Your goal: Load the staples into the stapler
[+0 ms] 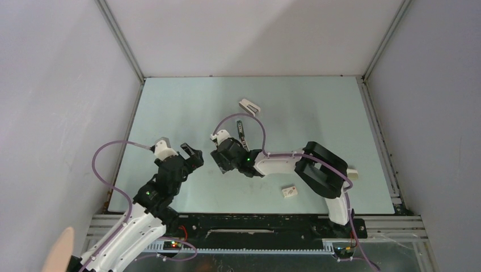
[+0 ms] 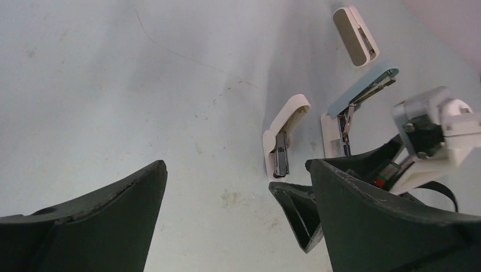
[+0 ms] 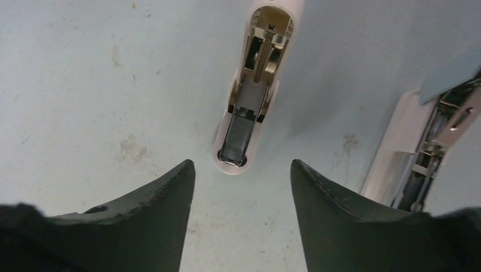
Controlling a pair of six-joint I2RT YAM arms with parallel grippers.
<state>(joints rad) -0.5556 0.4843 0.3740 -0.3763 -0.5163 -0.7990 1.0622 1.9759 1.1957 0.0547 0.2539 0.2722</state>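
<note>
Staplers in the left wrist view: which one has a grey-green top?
The stapler hinged wide open on a white base; the far wedge and the left stapler are white and cream.

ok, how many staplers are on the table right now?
3. A cream stapler lies farthest out, the open grey-green stapler nearer, and an open white stapler just left of it in the left wrist view. The right arm may hide more.

Light: we see soft, even light.
Shadows: we see faint ones on the counter (image 1: 187, 107).
Blur: our close fingers (image 3: 142, 221) look a bit fuzzy.
</note>
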